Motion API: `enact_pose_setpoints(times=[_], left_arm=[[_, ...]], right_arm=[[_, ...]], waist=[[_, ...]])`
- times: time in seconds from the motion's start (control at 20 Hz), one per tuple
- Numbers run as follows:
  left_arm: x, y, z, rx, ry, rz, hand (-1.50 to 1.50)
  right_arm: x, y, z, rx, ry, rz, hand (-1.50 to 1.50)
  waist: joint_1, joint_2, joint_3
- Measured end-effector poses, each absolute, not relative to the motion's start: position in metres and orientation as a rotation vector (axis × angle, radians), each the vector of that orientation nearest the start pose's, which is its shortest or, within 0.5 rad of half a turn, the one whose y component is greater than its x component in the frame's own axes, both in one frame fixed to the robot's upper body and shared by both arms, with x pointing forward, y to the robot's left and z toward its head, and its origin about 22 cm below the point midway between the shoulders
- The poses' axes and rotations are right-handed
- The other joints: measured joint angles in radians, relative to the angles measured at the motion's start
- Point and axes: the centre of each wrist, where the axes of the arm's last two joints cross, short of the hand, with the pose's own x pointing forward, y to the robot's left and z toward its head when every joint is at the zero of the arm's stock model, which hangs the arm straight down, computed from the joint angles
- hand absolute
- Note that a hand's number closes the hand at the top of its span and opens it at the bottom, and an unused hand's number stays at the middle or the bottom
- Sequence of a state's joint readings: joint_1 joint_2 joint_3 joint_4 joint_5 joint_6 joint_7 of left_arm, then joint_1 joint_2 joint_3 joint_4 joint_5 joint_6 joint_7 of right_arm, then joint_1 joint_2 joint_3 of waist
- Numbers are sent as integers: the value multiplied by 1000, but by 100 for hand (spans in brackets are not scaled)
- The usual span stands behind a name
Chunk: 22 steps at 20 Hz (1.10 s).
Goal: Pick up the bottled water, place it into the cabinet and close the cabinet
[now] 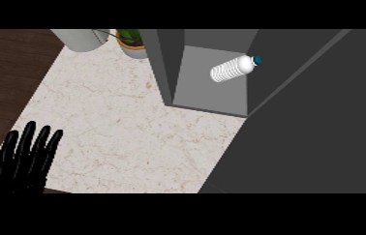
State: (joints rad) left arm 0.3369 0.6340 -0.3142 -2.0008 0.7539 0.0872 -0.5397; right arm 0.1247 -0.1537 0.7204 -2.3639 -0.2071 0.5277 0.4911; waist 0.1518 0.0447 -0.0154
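The bottled water (pixel 235 68), white and ribbed with a blue cap, lies tilted inside the dark grey cabinet (pixel 214 96), cap toward the upper right. The cabinet door (pixel 307 118) stands open, a large dark panel filling the right side of the view. My left hand (pixel 27 156) rests at the lower left edge, fingers straight and pointing up, far from the cabinet and holding nothing. My right hand does not show.
A marble counter top (pixel 129 132) spreads across the middle. At the back stand a grey pot (pixel 80 38) and a potted green plant (pixel 130 41). Dark wooden floor (pixel 22 69) shows past the counter's left edge.
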Motion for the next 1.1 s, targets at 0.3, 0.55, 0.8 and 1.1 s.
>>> enact_pose_setpoints(times=[0.3,0.55,0.8,1.1], left_arm=[[148,278,56,-405,-1921,93,-150],[147,284,56,-387,-1916,101,-150],[145,286,56,-381,-1921,114,-150],[145,287,56,-395,-1917,111,-150]], right_arm=[[124,-131,137,1064,-1427,959,150],[127,-140,133,1031,-1455,805,150],[140,-152,129,945,-1515,627,150],[183,-155,119,785,-1551,379,150]], waist=[[4,-3,0],[-26,-10,1],[-39,-10,3],[-22,-5,6]])
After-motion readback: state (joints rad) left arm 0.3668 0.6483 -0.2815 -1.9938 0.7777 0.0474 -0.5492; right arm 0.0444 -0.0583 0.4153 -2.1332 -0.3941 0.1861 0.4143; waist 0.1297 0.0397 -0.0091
